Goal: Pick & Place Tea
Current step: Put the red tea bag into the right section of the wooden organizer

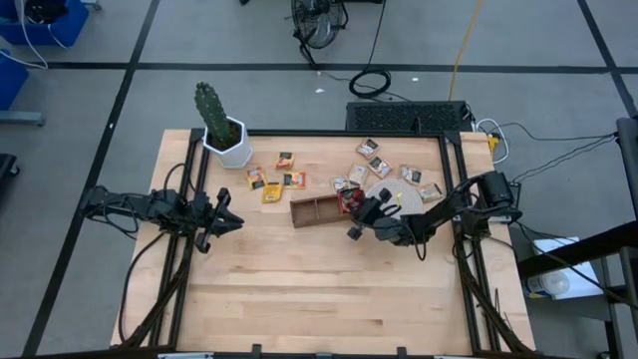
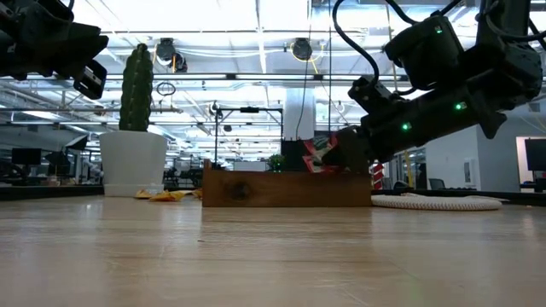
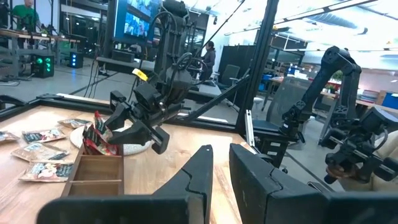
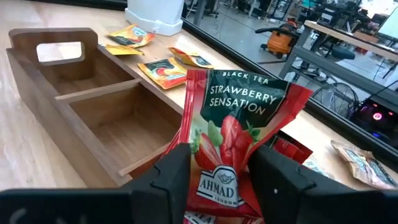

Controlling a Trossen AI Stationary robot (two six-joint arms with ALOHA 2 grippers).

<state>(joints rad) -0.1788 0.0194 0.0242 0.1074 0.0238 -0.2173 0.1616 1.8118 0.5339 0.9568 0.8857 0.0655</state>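
Placing step: right hand (image 4: 217, 177) over tray (image 4: 93, 106) end compartment, fingers loosening round red sachet (image 4: 239, 130). Next: release fully, lift clear. Left hand (image 1: 221, 221) nearly pressed together, idle, well apart from tray.

two dark arms with black looping cables; green lights glow on the right arm (image 2: 426, 102).

Bright, even light falls from overhead; in the low view the ceiling lights (image 2: 256, 34) glare white and leave the cactus (image 2: 136, 85) and both arms dark against them. Shadows on the tabletop (image 1: 319, 279) are faint and soft. In the low view the nearest boards blur, and in the right wrist view the red sachet (image 4: 233, 134) is sharp while the room behind softens.
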